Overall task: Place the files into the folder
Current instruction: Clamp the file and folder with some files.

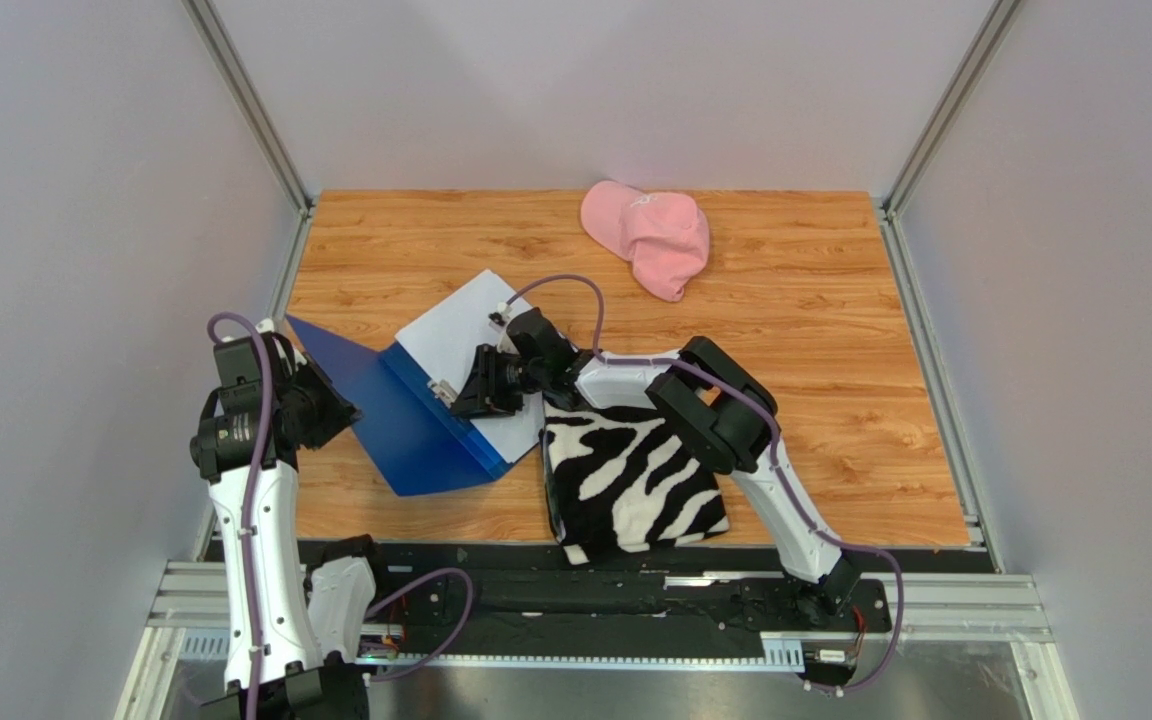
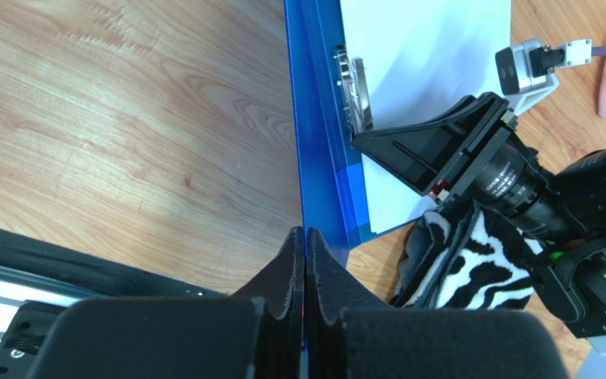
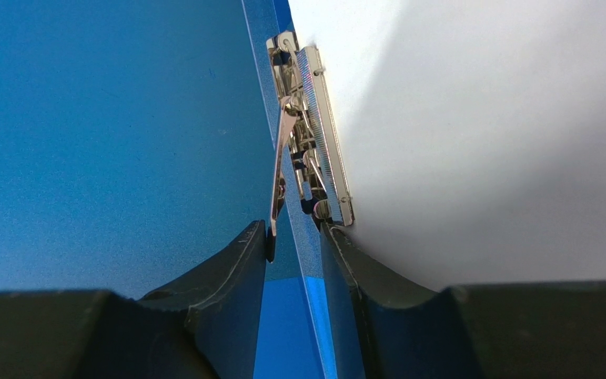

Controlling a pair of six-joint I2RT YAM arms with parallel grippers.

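Observation:
The blue folder [image 1: 402, 428] lies open at the table's left. Its cover [image 2: 318, 158] stands raised, and my left gripper [image 2: 304, 237] is shut on that cover's outer edge. The white files [image 1: 465, 323] lie on the folder's flat half, their edge under the metal clip [image 3: 308, 134]. My right gripper [image 3: 294, 233] is at the clip by the spine. Its jaws stand apart, the left finger touching the tip of the clip's lever and the right finger resting against the paper [image 3: 480, 142]. In the top view the right gripper [image 1: 477, 390] sits over the fold.
A zebra-striped folded cloth [image 1: 630, 480] lies under the right arm, next to the folder's near corner. A pink cap [image 1: 647, 233] sits at the back. Metal rails [image 1: 928, 375] edge the wooden table [image 1: 823, 315].

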